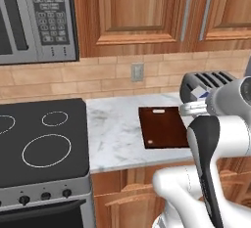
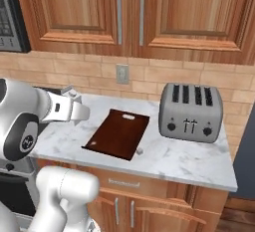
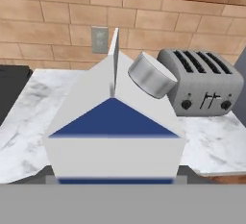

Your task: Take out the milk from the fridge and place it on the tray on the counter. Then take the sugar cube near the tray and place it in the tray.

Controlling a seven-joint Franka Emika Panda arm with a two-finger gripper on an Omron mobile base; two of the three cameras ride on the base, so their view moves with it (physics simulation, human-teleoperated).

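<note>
No brand or writing can be read anywhere; the keypad of the microwave, far off to the hand's left above the stovetop, is too small to make out, and the milk shows a plain blue patch with no lettering. The gripper hangs above the counter, just short of the tray. In the hand view the carton sits right up against the camera between the fingers, its gable ridge and grey round cap pointing ahead, so the jaws stand wide and clamped on the carton's sides, though the fingertips themselves are hidden behind it. The tray lies flat below and straight ahead of the hand, bare. The sugar cube rests on the marble just beside the tray's near right corner. Farther right stands the four-slot toaster, well apart from the hand.
</note>
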